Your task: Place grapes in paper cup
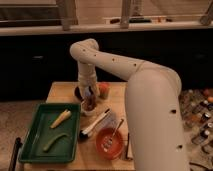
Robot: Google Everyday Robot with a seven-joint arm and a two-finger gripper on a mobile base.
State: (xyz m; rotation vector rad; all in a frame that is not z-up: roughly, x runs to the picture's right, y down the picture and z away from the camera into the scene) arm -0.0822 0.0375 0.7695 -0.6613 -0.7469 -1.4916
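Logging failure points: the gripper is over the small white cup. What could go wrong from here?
The gripper hangs low over the small white paper cup with the dark purple grapes at its mouth; the bunch could catch the rim and tip it. The small orange container close beside could get knocked.

The robot's white arm (150, 100) fills the lower right foreground as a broad, rounded segment, then narrows as it sweeps up and to the left, small dark dots along its shell. At its highest point it bends sharply at a rounded elbow (84, 50). From there the forearm (87, 72) drops almost straight down. The white gripper (90, 97) hangs at the arm's end, pointing downward, low over the middle of the table (62, 90), left of the arm's bulk.
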